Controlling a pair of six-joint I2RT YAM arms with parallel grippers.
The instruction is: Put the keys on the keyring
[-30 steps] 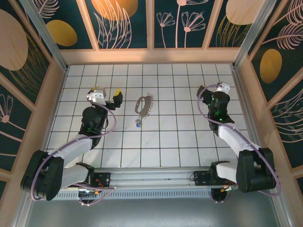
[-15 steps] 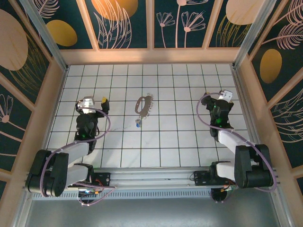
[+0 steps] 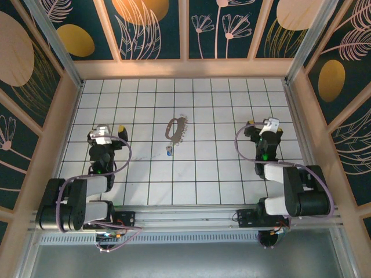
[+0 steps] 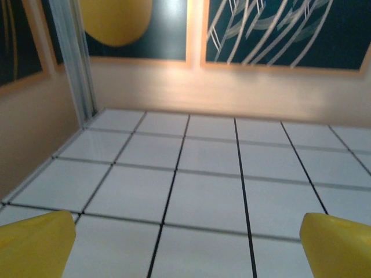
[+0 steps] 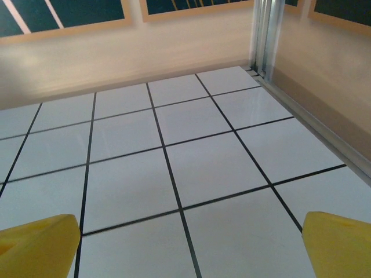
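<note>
Lying near the middle of the tiled table, the beige keyring is seen as an oval loop. The blue-headed keys are placed just beside its near end and apart from it, so nothing is judged threaded yet. The left gripper and right gripper are held low at either side, well apart from both. Their yellow fingers are spread wide with nothing between them, probably a ready pose that leaves the work area unobstructed.
</note>
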